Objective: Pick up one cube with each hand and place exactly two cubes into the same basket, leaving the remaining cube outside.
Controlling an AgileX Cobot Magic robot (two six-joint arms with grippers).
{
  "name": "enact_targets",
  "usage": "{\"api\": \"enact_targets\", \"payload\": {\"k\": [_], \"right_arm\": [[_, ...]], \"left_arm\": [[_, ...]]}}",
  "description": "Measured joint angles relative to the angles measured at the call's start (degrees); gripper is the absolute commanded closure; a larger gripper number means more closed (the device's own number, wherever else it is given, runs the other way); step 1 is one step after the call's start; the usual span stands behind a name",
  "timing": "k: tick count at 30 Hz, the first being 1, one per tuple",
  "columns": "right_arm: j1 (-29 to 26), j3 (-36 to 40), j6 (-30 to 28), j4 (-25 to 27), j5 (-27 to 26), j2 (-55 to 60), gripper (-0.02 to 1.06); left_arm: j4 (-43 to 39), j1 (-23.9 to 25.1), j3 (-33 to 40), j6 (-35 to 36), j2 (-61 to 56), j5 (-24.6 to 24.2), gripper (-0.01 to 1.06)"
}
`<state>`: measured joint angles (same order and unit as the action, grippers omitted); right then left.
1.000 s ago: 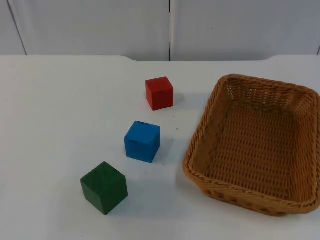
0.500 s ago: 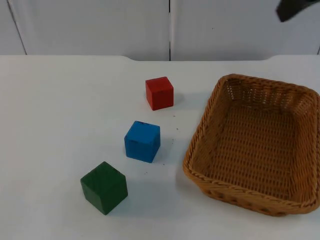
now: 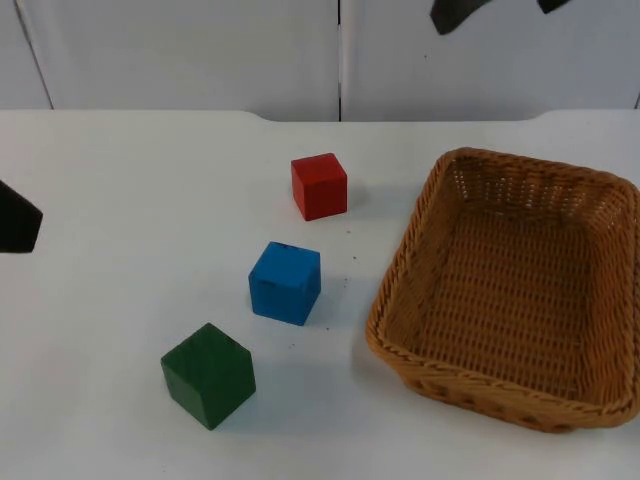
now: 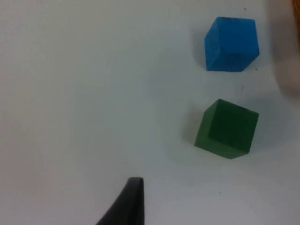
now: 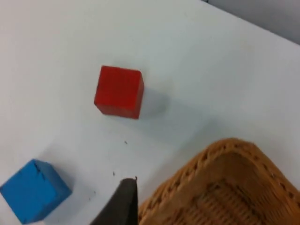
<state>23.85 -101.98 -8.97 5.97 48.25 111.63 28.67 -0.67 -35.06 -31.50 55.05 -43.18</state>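
The left gripper [image 3: 18, 218] enters at the table's [image 3: 120, 170] left edge, well left of the cubes, with just a dark tip in sight; how its jaws stand cannot be told. The right gripper [image 3: 497, 10] hangs high before the wall [image 3: 200, 50], above the far side of the basket [image 3: 395, 270]; two dark tips stand apart there, so its jaws look open, though both are cut off. The red cube [image 3: 319, 186], blue cube [image 3: 285, 283] and green cube [image 3: 208, 375] lie in a diagonal row left of the basket, apart from one another. The basket holds nothing.
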Motion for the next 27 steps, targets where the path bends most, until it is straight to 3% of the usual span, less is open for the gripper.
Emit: {"api": "enact_targets", "payload": {"k": [10, 20, 27], "right_arm": [[3.7, -11.3, -0.2, 0.5, 1.5, 8.8, -0.01], [6.7, -27.2, -0.2, 0.5, 7.2, 21.1, -0.01], [7.6, -36.4, -0.2, 0.5, 8.8, 29.0, -0.01]], "left_arm": [[6.0, 0.0, 0.0, -7.5, 4.5, 2.3, 0.0], [10.0, 0.0, 0.0, -12.2, 10.0, 2.6, 0.0], [8.3, -6.2, -1.9, -12.8, 13.3, 6.2, 0.0]]}}
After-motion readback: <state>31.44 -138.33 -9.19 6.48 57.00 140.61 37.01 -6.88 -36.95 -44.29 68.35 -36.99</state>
